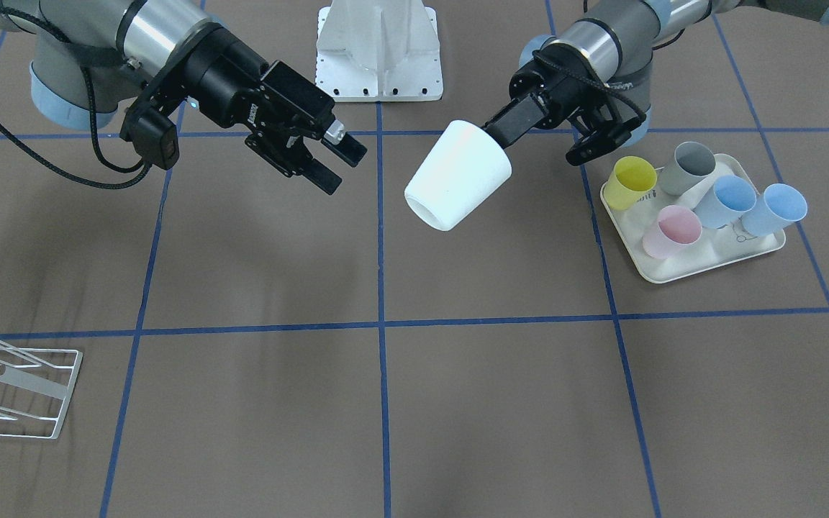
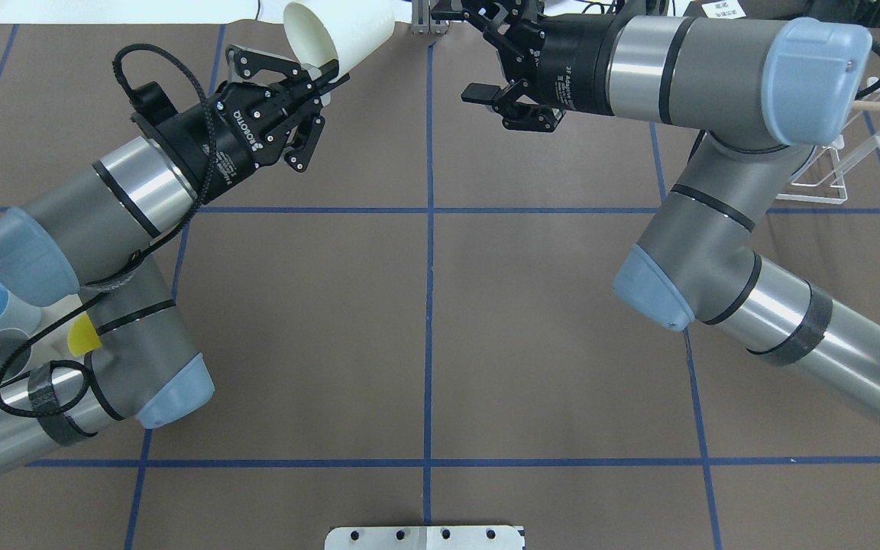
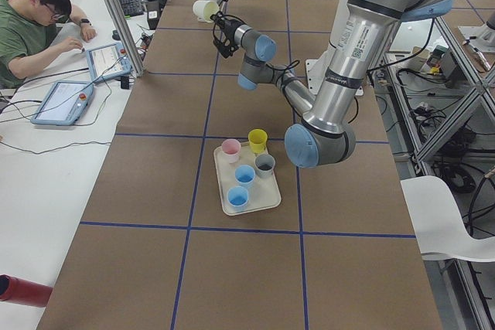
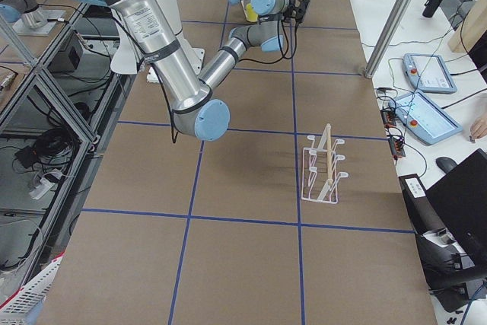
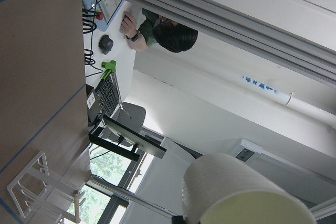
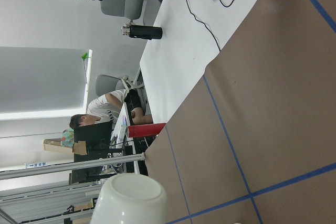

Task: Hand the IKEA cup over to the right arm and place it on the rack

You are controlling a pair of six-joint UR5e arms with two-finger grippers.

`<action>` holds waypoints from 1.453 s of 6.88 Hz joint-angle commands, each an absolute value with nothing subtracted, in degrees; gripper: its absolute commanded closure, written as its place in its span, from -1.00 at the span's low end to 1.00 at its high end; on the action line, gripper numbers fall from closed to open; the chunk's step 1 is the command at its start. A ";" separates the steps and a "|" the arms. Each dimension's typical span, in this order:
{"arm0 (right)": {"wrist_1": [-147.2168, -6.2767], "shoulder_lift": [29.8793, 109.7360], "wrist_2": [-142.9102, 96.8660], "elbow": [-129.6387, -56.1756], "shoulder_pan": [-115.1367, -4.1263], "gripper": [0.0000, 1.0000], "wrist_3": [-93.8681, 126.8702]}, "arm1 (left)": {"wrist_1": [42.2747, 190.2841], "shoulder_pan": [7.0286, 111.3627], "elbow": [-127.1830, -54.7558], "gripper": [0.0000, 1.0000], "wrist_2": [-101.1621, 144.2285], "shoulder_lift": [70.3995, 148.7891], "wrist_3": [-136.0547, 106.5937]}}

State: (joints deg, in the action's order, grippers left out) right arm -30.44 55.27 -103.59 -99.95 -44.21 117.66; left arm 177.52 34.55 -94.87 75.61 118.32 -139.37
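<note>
My left gripper (image 1: 499, 137) is shut on the rim of the white IKEA cup (image 1: 458, 176) and holds it in the air on its side, base pointing toward my right gripper. In the overhead view the left gripper (image 2: 328, 77) pinches the cup (image 2: 341, 34) at the far table edge. My right gripper (image 1: 337, 164) is open and empty, a short gap from the cup's base; it also shows overhead (image 2: 478, 55). The cup shows in both wrist views (image 5: 236, 192) (image 6: 128, 200). The white wire rack (image 1: 15, 388) with its wooden dowel stands near the table corner on the robot's right (image 4: 323, 169).
A cream tray (image 1: 673, 272) on the robot's left holds several coloured cups: yellow (image 1: 630, 181), grey (image 1: 689, 167), pink (image 1: 671, 230) and two blue. A white mount plate (image 1: 378, 50) sits at the robot's base. Operators sit beyond the far table edge (image 3: 39, 28).
</note>
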 commanded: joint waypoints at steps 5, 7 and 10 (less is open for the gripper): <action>-30.41 54.76 -100.73 -99.93 -42.36 -1.00 117.77 | 179.39 29.72 -91.84 1.00 71.55 121.55 -139.04; -30.41 54.76 -100.63 -99.76 -42.10 -1.00 117.77 | 179.30 28.22 -91.93 1.00 70.67 122.42 -138.96; -30.41 54.76 -99.84 -99.76 -41.40 -1.00 117.77 | 179.12 28.04 -91.85 1.00 70.49 123.83 -138.96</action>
State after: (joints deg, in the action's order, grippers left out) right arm -30.41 54.76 -99.90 -99.76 -41.54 117.78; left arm 179.20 28.13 -91.89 70.58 123.33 -138.96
